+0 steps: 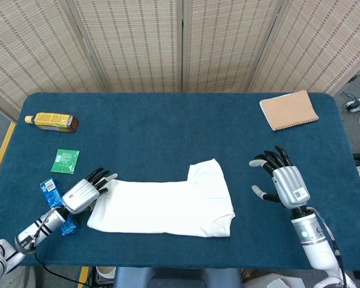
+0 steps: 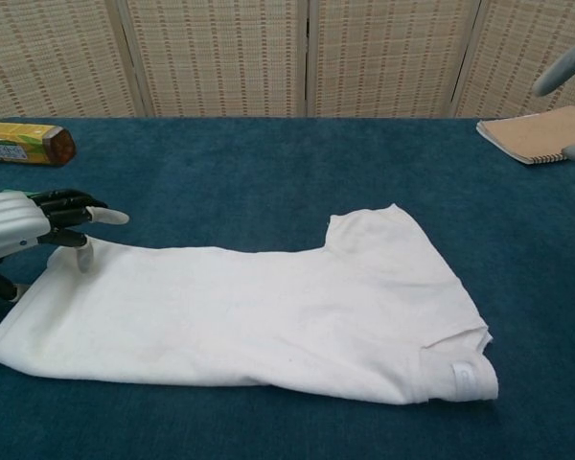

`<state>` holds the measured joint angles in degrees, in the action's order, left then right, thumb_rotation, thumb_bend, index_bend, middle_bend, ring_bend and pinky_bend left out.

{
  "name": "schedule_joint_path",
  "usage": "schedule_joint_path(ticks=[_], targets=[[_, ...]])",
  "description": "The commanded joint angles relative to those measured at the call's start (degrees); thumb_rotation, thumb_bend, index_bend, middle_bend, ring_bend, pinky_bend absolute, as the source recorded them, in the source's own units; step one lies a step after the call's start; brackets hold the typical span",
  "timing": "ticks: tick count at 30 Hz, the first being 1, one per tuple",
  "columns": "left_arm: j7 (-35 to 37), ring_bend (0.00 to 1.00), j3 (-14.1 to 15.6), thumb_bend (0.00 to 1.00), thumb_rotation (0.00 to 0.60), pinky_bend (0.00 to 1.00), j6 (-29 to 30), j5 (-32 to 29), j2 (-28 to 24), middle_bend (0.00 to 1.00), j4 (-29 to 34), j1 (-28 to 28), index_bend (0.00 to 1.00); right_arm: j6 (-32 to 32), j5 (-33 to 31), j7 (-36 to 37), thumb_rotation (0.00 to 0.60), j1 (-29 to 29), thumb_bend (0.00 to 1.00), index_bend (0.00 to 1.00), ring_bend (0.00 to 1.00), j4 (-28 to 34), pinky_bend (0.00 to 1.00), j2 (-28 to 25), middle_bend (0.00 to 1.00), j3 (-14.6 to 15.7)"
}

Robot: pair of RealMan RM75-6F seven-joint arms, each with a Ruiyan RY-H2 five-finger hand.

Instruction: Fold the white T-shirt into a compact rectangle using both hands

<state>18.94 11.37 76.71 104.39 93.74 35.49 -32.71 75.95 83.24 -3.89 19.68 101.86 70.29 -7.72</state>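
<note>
- Head view: white T-shirt [image 1: 168, 207] lies flat on blue table [image 1: 168, 132], folded lengthwise into a long band w/ one sleeve sticking up toward far edge; sits near front edge, roughly mid-table.
- Left hand [image 1: 84, 192] at shirt's left end, near front-left corner. Fingers partly closed, fingertips [image 1: 105, 177] at/over the shirt's upper-left corner; pinches the left hem edge between thumb and fingers.
- Right hand [image 1: 282, 177] raised, palm side toward shirt, fingers apart, empty. Well apart from shirt's right end, toward right edge of table.
- Other items: yellow-labelled bottle [image 1: 51, 122] on its side near left edge; green packet [image 1: 66, 161] below it; blue packet [image 1: 53, 195] just beside left wrist, partly hidden by arm. Tan notebook [image 1: 288, 110] near far-right corner.
- Chest view: shirt [image 2: 259, 311] fills lower centre; collar tag end at right, hem end at left, sleeve pointing to far edge.
- Left hand [image 2: 24, 230] at left frame edge, fingers extended over hem corner; one fingertip [image 2: 84, 254] down at the cloth edge, looks touching. Hem gripped between thumb and fingers, hand partly closed.
- Right hand: only grey fingertips [image 2: 561, 72] visible at upper-right frame edge, above notebook [image 2: 537, 132]; fingers apart, nothing held.
- Bottle [image 2: 24, 144] at far left, behind left hand.
</note>
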Motion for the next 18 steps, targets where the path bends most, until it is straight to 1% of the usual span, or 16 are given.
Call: schedule_joint_path(ticks=[1, 7, 13, 15, 18], targets=[[0.0, 0.00, 0.1, 0.42, 0.600, 0.00, -0.2, -0.1, -0.1, 0.10, 0.3, -0.1, 0.52, 0.0, 0.0, 0.0, 0.600, 0.0, 0.20, 0.34, 0.14, 0.0, 0.00, 0.0, 0.28, 0.0], [0.3, 0.00, 0.1, 0.43, 0.600, 0.00, -0.6, -0.4, -0.9, 0.11, 2.2, -0.3, 0.52, -0.1, 0.2, 0.0, 0.600, 0.0, 0.20, 0.34, 0.14, 0.0, 0.00, 0.1, 0.28, 0.0], [1.2, 0.00, 0.2, 0.43, 0.600, 0.00, -2.2, -1.0, -3.0, 0.11, 7.0, -0.7, 0.52, 0.1, 0.2, 0.1, 0.600, -0.1, 0.20, 0.34, 0.14, -0.2, 0.00, 0.1, 0.28, 0.0], [0.7, 0.00, 0.4, 0.44, 0.600, 0.00, -2.1, -0.7, -3.5, 0.11, 8.1, -0.9, 0.53, 0.2, 0.1, 0.2, 0.600, -0.2, 0.20, 0.34, 0.14, -0.3, 0.00, 0.1, 0.28, 0.0], [0.0, 0.00, 0.5, 0.45, 0.600, 0.00, -1.7, -0.2, -4.1, 0.12, 9.5, -1.1, 0.57, 0.4, 0.0, 0.5, 0.600, -0.4, 0.20, 0.35, 0.14, -0.4, 0.00, 0.1, 0.28, 0.0]])
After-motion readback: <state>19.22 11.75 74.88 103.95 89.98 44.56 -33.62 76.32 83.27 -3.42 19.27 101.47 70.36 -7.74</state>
